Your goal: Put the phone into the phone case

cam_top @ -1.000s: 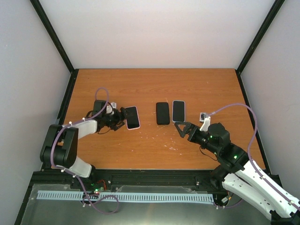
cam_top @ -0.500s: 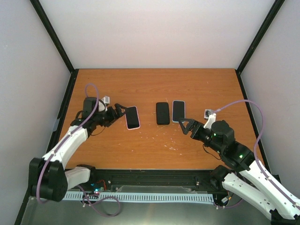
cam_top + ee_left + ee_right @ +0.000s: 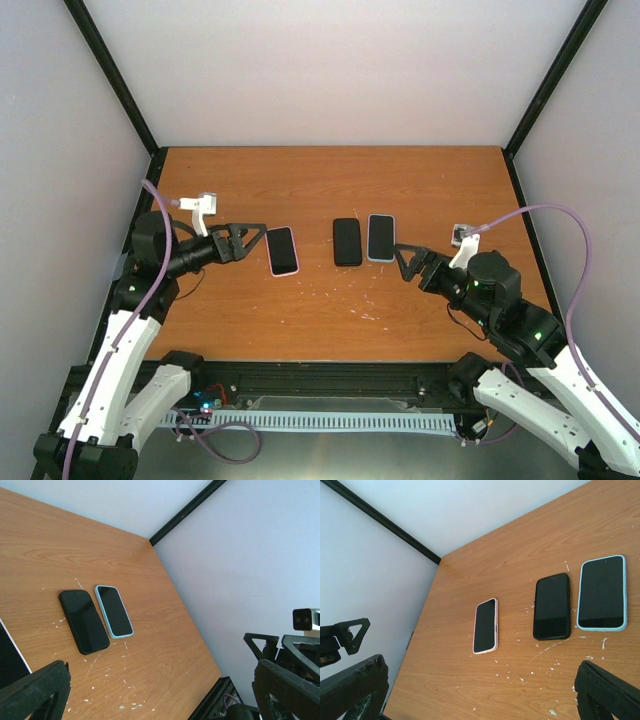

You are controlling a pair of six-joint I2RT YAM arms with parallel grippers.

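Backing toward 9 o'clock, the left jaws are gaping empty like the right jaws; the black phone (image 3: 347,241), likely stiff and slick, is inviting a long-edge pinch.

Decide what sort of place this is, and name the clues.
Most likely a robotics lab test cell: a wooden table boxed in by plain white walls and black frame, two robot arms mounted at its edge, three phones laid out.
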